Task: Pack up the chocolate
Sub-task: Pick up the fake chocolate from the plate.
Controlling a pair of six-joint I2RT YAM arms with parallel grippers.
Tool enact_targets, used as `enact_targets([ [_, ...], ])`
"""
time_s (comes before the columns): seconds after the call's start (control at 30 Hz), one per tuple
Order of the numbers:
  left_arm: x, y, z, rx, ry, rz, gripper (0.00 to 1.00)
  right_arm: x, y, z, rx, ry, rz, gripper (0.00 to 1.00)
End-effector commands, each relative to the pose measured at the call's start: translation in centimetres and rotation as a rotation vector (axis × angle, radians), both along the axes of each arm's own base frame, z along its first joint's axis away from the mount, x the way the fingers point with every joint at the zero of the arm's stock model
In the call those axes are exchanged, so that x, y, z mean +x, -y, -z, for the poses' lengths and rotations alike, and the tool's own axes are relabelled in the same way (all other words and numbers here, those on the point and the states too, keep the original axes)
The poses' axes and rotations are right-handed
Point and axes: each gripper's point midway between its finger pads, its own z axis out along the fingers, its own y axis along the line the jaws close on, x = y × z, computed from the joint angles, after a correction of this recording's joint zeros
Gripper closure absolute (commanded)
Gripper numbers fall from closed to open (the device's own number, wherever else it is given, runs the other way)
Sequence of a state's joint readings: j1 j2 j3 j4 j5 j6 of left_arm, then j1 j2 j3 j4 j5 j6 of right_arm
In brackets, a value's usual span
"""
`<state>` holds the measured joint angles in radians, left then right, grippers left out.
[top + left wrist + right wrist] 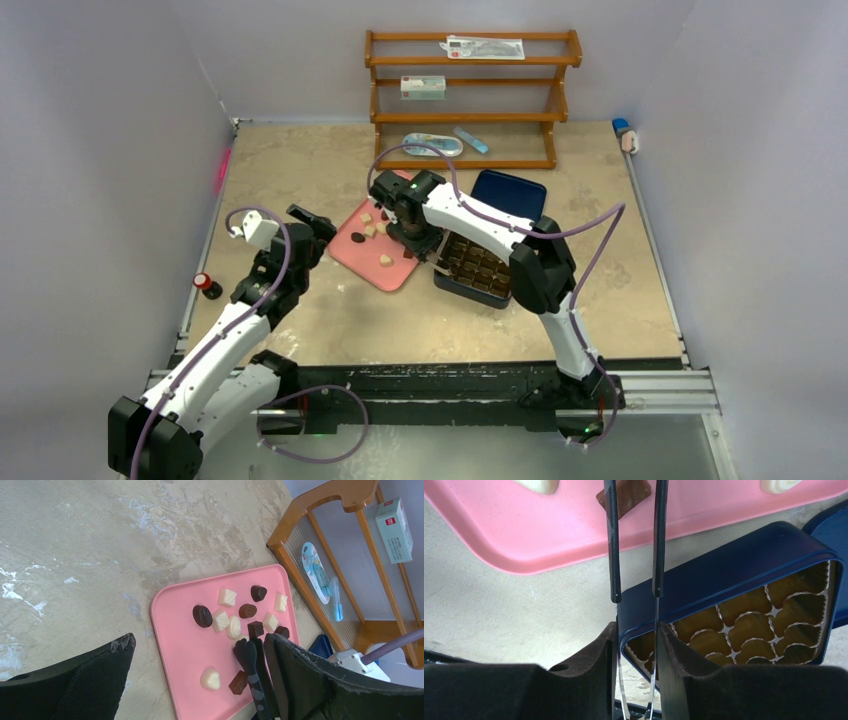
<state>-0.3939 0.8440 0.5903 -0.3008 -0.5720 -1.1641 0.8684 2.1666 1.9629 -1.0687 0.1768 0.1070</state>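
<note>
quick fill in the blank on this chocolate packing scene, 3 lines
1. The chocolates lie on a ___ tray.
2. The right gripper squeezes tongs whose tips straddle a ___ piece.
3. The left gripper has its jaws wide ___.
Missing words: pink; brown; open.

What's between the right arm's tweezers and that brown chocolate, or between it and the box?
Nothing visible. The tweezers straddle the brown chocolate at the pink tray edge; only bare table lies between the tray and the open box.
</note>
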Motion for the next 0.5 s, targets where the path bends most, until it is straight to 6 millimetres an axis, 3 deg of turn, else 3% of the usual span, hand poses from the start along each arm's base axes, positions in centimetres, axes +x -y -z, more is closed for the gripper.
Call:
enact_targets([
  [0.0,0.0,-0.2,-0.2,-0.009,0.02,-0.006,0.0,0.8,0.3,-2.3,0.022,0.075,-0.001,1.0],
  [0.47,0.0,-0.2,-0.2,-0.01,0.015,-0.008,0.0,0.6,0.4,-4.0,0.064,0.11,-0.005,1.0],
])
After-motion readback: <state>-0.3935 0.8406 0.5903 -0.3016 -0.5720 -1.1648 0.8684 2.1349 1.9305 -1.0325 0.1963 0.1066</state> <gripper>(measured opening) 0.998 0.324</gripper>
